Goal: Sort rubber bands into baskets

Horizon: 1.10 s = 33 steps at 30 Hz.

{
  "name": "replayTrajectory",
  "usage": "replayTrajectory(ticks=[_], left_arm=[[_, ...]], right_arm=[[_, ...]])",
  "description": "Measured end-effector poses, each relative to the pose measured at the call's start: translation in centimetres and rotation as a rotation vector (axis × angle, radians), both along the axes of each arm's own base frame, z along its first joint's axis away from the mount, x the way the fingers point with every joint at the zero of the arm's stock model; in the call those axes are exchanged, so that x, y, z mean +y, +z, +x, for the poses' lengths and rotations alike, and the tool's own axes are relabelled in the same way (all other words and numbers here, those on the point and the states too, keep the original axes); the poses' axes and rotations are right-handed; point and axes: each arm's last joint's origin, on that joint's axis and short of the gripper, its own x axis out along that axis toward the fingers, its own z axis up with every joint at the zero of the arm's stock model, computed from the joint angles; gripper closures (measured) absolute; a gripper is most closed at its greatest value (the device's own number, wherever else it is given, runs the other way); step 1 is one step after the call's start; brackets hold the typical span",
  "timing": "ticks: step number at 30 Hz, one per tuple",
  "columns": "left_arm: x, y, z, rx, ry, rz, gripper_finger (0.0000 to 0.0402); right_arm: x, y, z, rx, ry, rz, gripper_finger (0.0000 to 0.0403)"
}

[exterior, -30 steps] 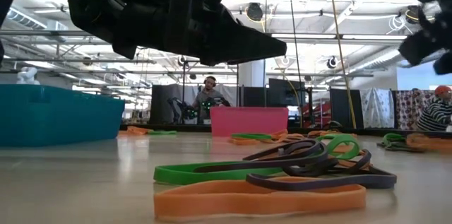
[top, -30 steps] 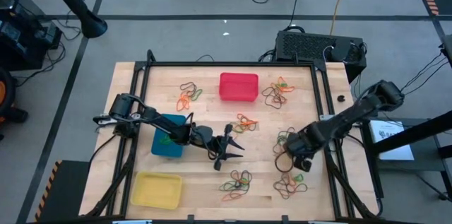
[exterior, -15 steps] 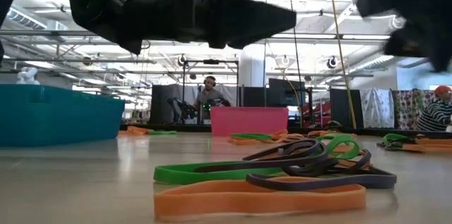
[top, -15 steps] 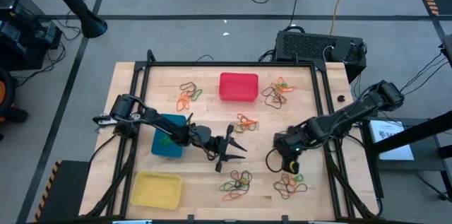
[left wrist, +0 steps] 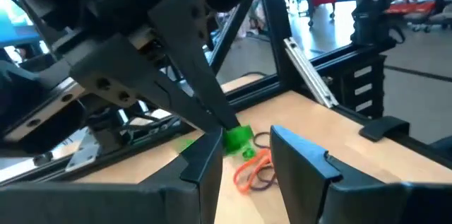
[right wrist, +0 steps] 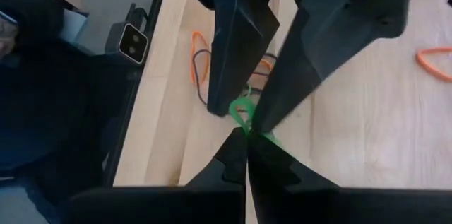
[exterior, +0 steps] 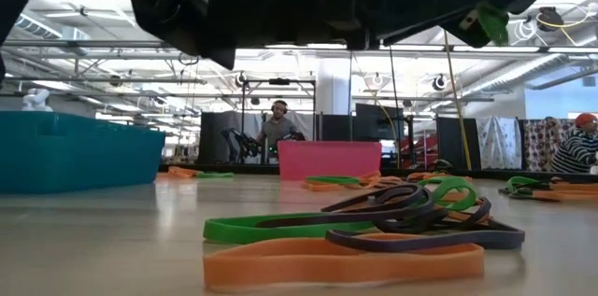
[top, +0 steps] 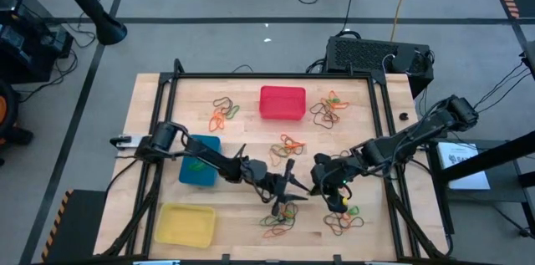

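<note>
My right gripper [right wrist: 246, 139] is shut on a small green rubber band [right wrist: 243, 112], held in the air over the table's middle near part [top: 311, 183]. My left gripper [left wrist: 247, 145] reaches in level from the left and is open. Its two fingers [left wrist: 206, 159] stand on either side of the band [left wrist: 238, 139] and of the right fingertips. I cannot tell whether they touch the band. The red basket [top: 282, 102] stands at the far middle, the blue one [top: 200, 161] at the left and the yellow one [top: 185, 223] at the near left. My right gripper pinches the green band between its two fingertips, at the band's near end [right wrist: 248, 129]. The fingers come from the table's right, slanting down. The band is bunched up, sticks out past the tips and is clear of the table.
Heaps of orange, green and dark rubber bands lie at the far left [top: 223, 112], far right [top: 328, 108], middle [top: 292, 143], near middle [top: 280, 217] and near right [top: 344, 216]. A dark frame [top: 276, 76] runs round the board.
My right gripper has risen and gone toward the table's left with the green band, tipping and rolling as it went; the band has come clear of the table. My left gripper has gone toward the right gripper, still open, until its fingers stand either side of the band.
</note>
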Motion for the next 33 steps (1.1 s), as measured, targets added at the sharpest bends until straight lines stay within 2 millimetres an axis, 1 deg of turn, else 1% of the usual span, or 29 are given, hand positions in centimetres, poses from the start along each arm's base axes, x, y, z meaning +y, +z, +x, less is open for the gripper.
replayTrajectory(ticks=[7,10,14,19,21,23,25,28,30,33], left_arm=[[0.1,0.0,0.1,0.004,0.034,0.003,0.0274],[0.1,-0.3,0.1,0.033,0.035,0.011,0.0284],[0.1,-0.4,0.1,0.048,0.036,0.014,0.0319],[0.1,-0.4,0.1,0.049,0.036,0.014,0.0383],[0.1,-0.4,0.1,0.049,0.035,0.014,0.0393],[0.1,-0.4,0.1,0.049,0.035,0.014,0.0393],[0.1,-0.4,0.1,0.052,0.035,0.01,0.0396],[0.1,-0.5,0.0,0.093,0.041,0.021,0.0397],[0.3,-0.2,-0.4,0.186,0.083,0.051,0.0398],[0.6,1.3,-1.7,0.367,0.201,0.114,0.0398]], right_arm=[[0.2,0.0,-0.1,-0.004,0.006,-0.009,0.0402],[0.2,0.0,-0.1,-0.009,0.017,-0.017,0.0402],[0.2,0.0,-0.1,-0.01,0.019,-0.02,0.0402],[0.2,0.0,-0.1,-0.009,0.021,-0.018,0.0402],[0.2,0.0,-0.1,-0.01,0.022,-0.019,0.0403],[0.2,0.0,-0.1,-0.016,0.033,-0.03,0.04],[0.2,0.0,-0.1,-0.022,0.042,-0.04,0.039],[0.0,0.0,0.0,-0.033,0.046,-0.052,0.0362],[-0.1,0.0,0.1,-0.042,0.014,-0.086,0.0339],[-0.5,-0.4,-0.2,-0.014,-0.017,-0.171,0.0301]])
